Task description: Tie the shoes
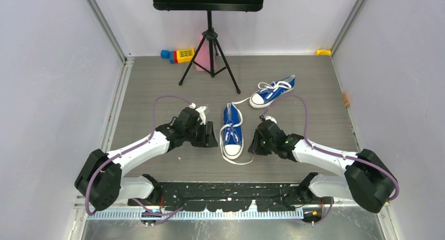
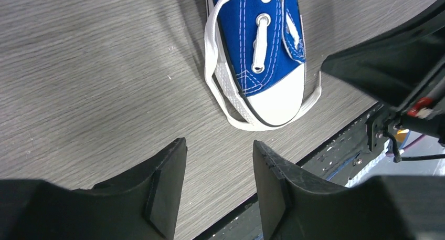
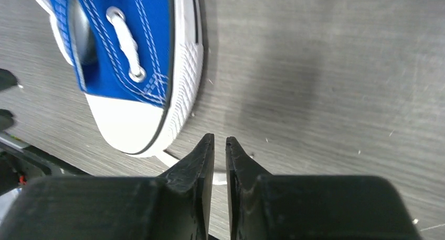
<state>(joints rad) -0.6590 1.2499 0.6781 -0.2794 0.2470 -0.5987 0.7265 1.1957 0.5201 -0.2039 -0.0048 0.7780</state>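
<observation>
1. Blue canvas, white toe caps: two shoes on the grey wood-grain table.
2. Near shoe sits at the table's centre, upright, toe towards 6 o'clock. Its white lace is untied and loops loosely around the toe.
3. Far shoe lies at about 1 o'clock from the near one, well apart, toe towards 8 o'clock, laces loose.
4. Left claw is at 9 o'clock of the near shoe, just beside it. Fingers half open, nothing between them, bare table below.
5. Right claw is at 4 o'clock of the near shoe, near the toe. Fingers are drawn almost together with only a thin slit. The lace runs behind them; I cannot tell whether it is pinched.
6. Tripod stand is at 12 o'clock, with coloured blocks beside it.
</observation>
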